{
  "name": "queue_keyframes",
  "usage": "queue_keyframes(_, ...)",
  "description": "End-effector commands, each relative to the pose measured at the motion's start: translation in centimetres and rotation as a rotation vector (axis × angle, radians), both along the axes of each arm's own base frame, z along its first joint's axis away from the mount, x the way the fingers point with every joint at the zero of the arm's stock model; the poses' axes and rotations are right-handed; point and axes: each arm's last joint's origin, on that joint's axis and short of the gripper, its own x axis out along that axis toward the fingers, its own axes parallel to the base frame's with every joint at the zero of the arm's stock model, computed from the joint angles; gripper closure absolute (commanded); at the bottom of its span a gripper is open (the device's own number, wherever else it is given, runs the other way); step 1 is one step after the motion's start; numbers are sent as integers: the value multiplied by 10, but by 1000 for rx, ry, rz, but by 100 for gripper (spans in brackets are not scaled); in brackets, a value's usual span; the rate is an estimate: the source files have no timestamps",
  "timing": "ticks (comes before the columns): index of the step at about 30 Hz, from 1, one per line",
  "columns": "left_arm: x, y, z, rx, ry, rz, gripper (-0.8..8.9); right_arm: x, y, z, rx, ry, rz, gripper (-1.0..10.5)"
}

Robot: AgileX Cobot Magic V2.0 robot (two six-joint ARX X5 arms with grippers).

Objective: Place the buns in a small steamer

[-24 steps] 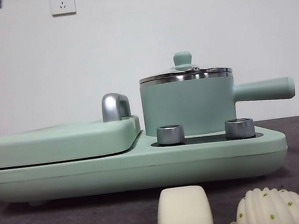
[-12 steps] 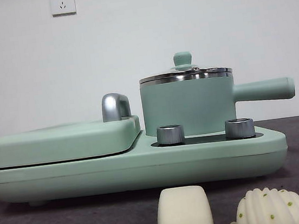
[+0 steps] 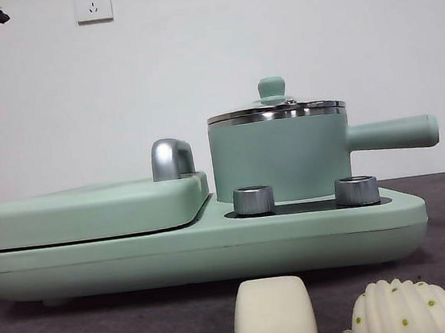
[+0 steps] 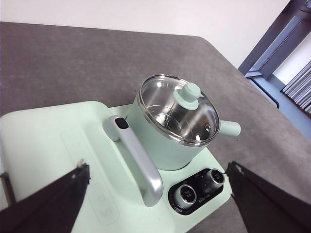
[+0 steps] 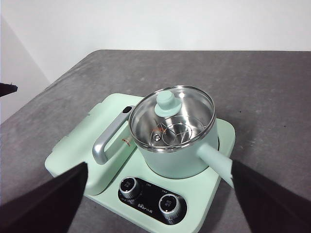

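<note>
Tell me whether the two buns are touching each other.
Apart. The front view shows dark table between the smooth bun and the ribbed bun.

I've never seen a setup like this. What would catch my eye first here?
Probably the mint-green steamer pot with its glass lid on, standing on the right half of a matching cooker base, beside the flat griddle lid with a chrome handle. In front, on the grey table, lie two pale buns: a smooth one and a ribbed one with green dots. Both grippers hang open above.

Lidded steamer (image 3: pixel 280 158) (upright); buns (image 3: pixel 274 316) outside
</note>
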Motion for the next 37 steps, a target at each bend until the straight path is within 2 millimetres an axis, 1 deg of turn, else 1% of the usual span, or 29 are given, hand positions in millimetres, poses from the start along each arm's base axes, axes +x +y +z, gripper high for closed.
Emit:
queue_keyframes(1, 0, -2, 6, -20, -8, -13, 344, -1, 0, 5, -3, -20, 4, 455)
queue_keyframes(6, 4, -6, 8, -4, 28, -34, 344, -1, 0, 5, -2, -20, 5, 455)
queue_keyframes(10, 16, -15, 14, 26, 58, -70, 344, -1, 0, 5, -3, -21, 5, 455)
queue_keyframes(13, 32, -26, 21, 50, 71, -109, 344, -1, 0, 5, -3, -22, 5, 455)
queue_keyframes(16, 52, -41, 28, 82, 80, -152, 344, -1, 0, 5, -3, -24, 4, 455)
queue_keyframes(22, 101, -80, 35, 133, 109, -207, 344, -1, 0, 5, -3, -24, 4, 455)
queue_keyframes(26, 134, -106, 33, 144, 149, -235, 345, -1, 0, 5, -3, -24, 4, 455)
queue_keyframes(29, 153, -128, 28, 154, 154, -265, 345, -1, 0, 5, -3, -24, 4, 455)
queue_keyframes(33, 171, -155, 19, 181, 160, -278, 345, -1, 0, 5, -3, -24, 4, 455)
queue_keyframes(37, 182, -181, 10, 221, 153, -270, 349, -1, 0, 5, -3, -24, 4, 455)
